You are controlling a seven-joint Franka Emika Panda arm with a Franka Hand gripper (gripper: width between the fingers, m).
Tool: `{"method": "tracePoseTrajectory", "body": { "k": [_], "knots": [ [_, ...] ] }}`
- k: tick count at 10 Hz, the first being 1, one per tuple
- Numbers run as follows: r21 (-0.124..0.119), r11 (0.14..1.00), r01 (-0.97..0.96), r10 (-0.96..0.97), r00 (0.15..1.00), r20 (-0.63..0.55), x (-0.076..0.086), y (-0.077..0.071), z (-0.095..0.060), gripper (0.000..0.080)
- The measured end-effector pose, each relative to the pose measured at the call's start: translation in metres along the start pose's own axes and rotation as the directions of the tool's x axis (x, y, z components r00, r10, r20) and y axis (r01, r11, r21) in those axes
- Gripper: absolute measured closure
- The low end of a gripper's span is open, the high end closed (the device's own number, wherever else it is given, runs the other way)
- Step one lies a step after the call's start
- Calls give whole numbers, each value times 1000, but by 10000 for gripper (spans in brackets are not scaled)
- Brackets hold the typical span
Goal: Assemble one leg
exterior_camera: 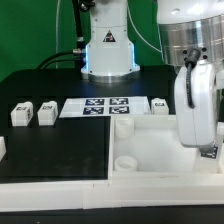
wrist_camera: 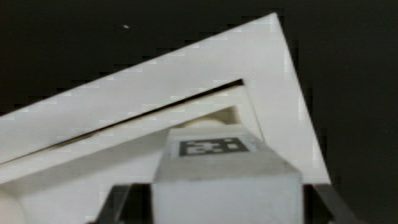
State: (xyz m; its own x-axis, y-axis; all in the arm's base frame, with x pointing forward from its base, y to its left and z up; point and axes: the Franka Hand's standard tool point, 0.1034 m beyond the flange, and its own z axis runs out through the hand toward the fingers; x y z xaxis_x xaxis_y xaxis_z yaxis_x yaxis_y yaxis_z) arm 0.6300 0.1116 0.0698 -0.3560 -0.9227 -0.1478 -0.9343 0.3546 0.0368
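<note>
Gripper point(exterior_camera: 207, 150): clamped on one leg point(wrist_camera: 221, 170), held above the tray point(exterior_camera: 150, 150) corner at your bench's point(exterior_camera: 55, 140) front right edge. Fingertips cut off in wrist view. Two spare legs point(exterior_camera: 33, 114) lie near the left edge; marker board point(exterior_camera: 97, 107) at centre.

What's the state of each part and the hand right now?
Hand: shut on the held leg.
Held leg: upright in the grip, tag visible, at a corner of the tray piece.
Tray piece: lying flat, visible sockets empty.
Loose legs: set down, ungripped.
Marker board: lying flat.
</note>
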Motion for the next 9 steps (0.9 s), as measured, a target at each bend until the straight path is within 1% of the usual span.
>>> {"method": "tracePoseTrajectory", "body": {
  "k": [2,3,4,5,6,7,8,9],
  "knots": [
    [-3,1000,24,-24,1000,-4,1,1,1,505],
    [-4,1000,26,-26,1000,-5,0,1,2,338],
    [-3,1000,29,-29,1000,-4,-1,2,1,338],
    [-3,999,36,-36,999,-1,-4,6,-3,189],
    [-1,999,41,-41,999,4,-7,13,-11,158],
    [1,999,45,-45,999,10,-9,17,-19,158],
    [9,999,50,-51,999,19,-13,20,-30,151],
    [7,999,51,-51,999,17,-12,20,-28,151]
  ]
}}
